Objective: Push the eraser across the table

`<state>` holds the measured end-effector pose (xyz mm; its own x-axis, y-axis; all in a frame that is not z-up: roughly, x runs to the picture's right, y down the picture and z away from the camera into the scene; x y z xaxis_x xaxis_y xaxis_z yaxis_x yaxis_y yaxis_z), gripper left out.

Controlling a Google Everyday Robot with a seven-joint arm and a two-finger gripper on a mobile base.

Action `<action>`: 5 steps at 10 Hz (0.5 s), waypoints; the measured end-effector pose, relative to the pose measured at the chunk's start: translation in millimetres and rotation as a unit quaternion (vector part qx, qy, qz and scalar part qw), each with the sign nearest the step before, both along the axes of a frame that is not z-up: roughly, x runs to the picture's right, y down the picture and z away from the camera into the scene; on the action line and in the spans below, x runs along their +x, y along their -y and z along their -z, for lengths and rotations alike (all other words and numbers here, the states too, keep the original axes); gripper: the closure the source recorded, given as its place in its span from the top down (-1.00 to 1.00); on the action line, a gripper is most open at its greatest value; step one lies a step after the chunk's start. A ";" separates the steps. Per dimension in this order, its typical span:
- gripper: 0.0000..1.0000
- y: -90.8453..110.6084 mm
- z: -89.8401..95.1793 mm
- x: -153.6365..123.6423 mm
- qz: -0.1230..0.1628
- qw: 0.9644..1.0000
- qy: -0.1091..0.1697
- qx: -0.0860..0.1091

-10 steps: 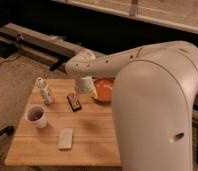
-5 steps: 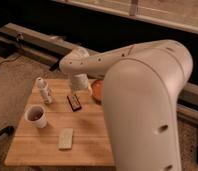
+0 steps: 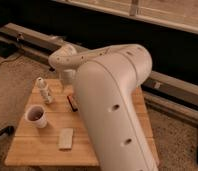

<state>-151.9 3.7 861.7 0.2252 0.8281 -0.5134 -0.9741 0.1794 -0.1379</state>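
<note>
The eraser (image 3: pixel 72 103), a small dark block with red-orange marks, lies near the middle of the light wooden table (image 3: pixel 37 150). Its right part is hidden behind my large white arm. My gripper (image 3: pixel 68 86) hangs down from the bent wrist at the table's far side, just above and behind the eraser's far end. I cannot tell whether it touches the eraser.
A white bottle (image 3: pixel 44 90) stands at the far left of the table. A cup with a dark inside (image 3: pixel 36 116) stands in front of it. A pale whitish block (image 3: pixel 66 138) lies near the front edge. My arm's bulk (image 3: pixel 112 110) covers the table's right half.
My arm has swung left and now fills less of the view, but hides the orange bowl on the right. The gripper has come closer to the eraser. The eraser looks unmoved.
</note>
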 end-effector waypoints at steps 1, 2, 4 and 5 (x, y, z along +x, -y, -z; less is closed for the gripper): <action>0.38 2.7 -23.3 -2.7 0.000 1.000 -0.002 -0.007; 0.38 2.8 -44.7 -6.1 0.002 1.000 -0.004 -0.016; 0.38 7.2 -80.7 -17.0 0.005 1.000 -0.008 -0.026; 0.38 10.0 -91.9 -24.5 0.007 1.000 -0.007 -0.029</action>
